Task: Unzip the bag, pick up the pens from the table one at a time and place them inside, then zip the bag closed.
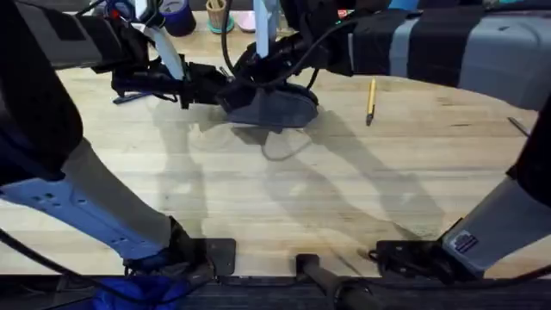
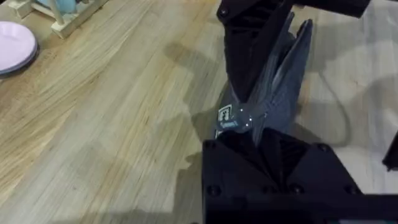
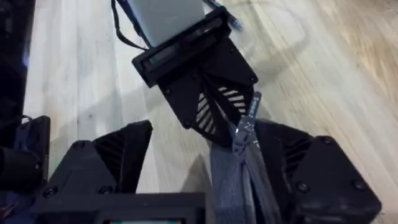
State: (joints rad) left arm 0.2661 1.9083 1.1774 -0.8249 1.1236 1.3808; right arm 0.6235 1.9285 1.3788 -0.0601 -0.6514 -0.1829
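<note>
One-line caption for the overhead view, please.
Both claws, left and right, meet at the blue-grey bag on the wooden table; a yellow pen lies nearby.

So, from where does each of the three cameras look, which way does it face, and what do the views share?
Overhead: fixed above the arm bases, facing down and forward over the table; both arms reach to the bag, a yellow pen lies to its right.
Left wrist: on the left arm, facing the bag; its own left pincer grips the fabric.
Right wrist: on the right arm, facing the zipper; its right pincer frames the bag.
Shared: the bag, and each wrist view shows the other arm's pincer.
</note>
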